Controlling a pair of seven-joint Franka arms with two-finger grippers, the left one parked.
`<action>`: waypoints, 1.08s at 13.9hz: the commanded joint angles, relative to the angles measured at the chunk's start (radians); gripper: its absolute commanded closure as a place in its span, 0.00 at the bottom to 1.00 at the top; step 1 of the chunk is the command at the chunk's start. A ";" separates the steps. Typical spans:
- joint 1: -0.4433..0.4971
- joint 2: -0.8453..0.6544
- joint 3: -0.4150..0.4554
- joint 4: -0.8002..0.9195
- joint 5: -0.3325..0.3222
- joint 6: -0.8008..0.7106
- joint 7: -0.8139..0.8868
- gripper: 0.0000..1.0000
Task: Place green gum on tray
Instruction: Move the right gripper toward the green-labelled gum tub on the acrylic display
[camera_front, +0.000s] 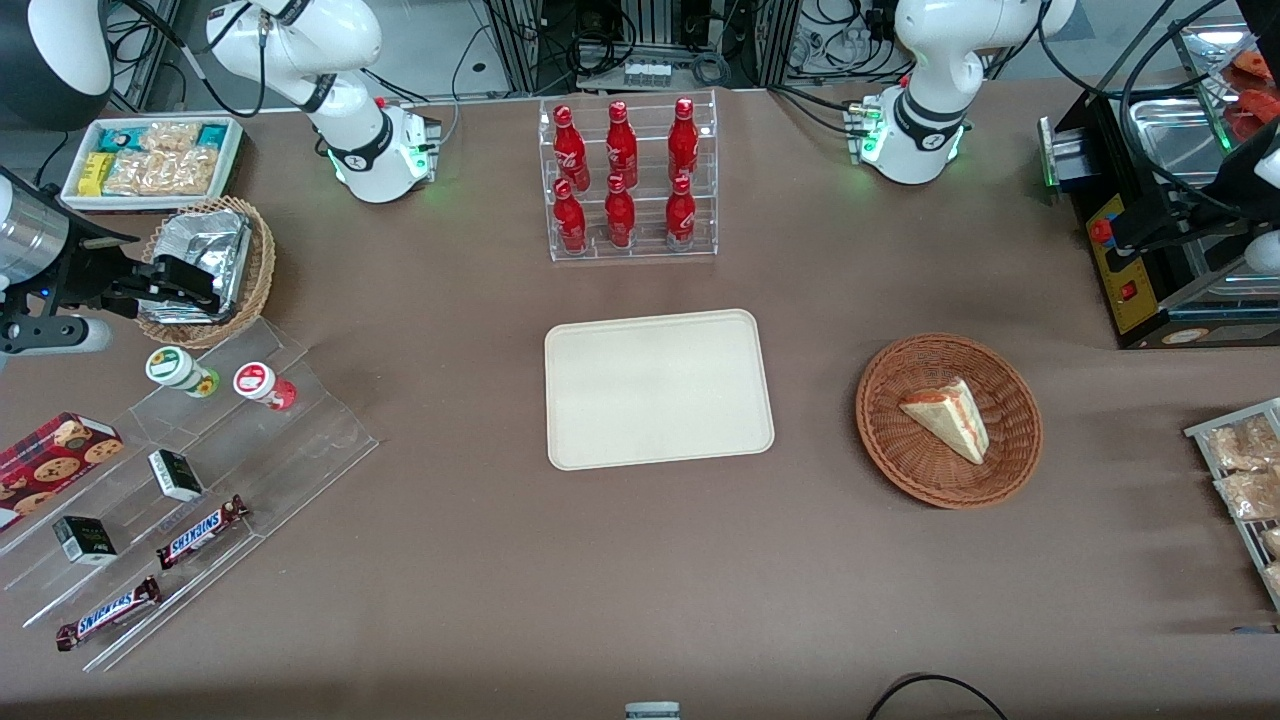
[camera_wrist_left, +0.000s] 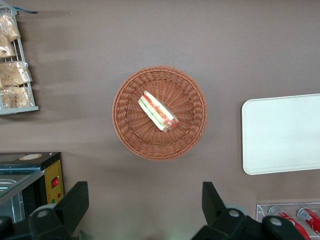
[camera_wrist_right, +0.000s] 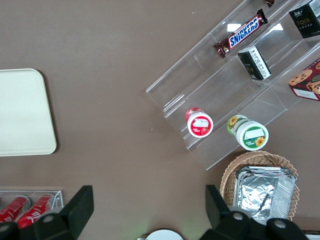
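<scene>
My gripper (camera_front: 165, 285) hangs high above the working arm's end of the table, over the wicker basket (camera_front: 258, 262) that holds a foil pack (camera_front: 205, 262); fingers (camera_wrist_right: 77, 207) spread wide apart, nothing between them. Green gum (camera_front: 178, 369) stands on the top step of the clear acrylic riser (camera_front: 300, 420), just beside the red-lidded gum bottle (camera_front: 262, 384) and not touching it; both upright. The green gum sits nearer the front camera than the basket. Lower steps carry two Snickers bars (camera_front: 200, 531) and two small dark boxes (camera_front: 175, 474); a cookie box (camera_front: 55, 458) is on the top step. The tray (camera_front: 658, 389) lies flat at the table's middle, well apart from the riser, nearer the front edge than the rack of red bottles (camera_front: 627, 180).
</scene>
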 joint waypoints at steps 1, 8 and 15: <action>-0.022 0.012 0.003 0.040 0.006 -0.031 0.000 0.01; -0.088 0.054 -0.003 -0.090 0.005 0.128 -0.091 0.00; -0.255 0.034 -0.003 -0.304 0.008 0.373 -0.643 0.01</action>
